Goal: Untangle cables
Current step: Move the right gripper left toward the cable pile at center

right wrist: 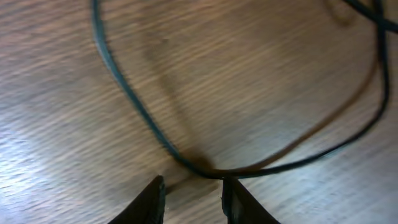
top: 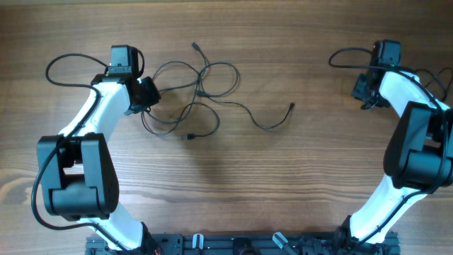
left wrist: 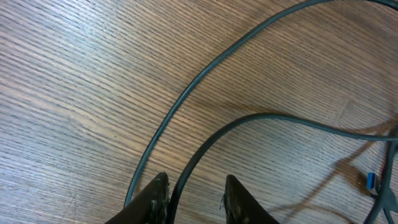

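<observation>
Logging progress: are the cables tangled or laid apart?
Tangled: the cables lie in overlapping, crossing loops; one plug end trails off right.

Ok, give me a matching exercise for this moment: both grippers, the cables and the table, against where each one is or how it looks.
Things:
1. left gripper
2. right gripper
3. cables
4. table

Descriptions:
A. wood-grain brown
B. at the tangle's left edge
C. far right, away from the tangle
D. thin, black, looped over one another

Pairs: 1-B, 2-C, 3-D, 4-A
</observation>
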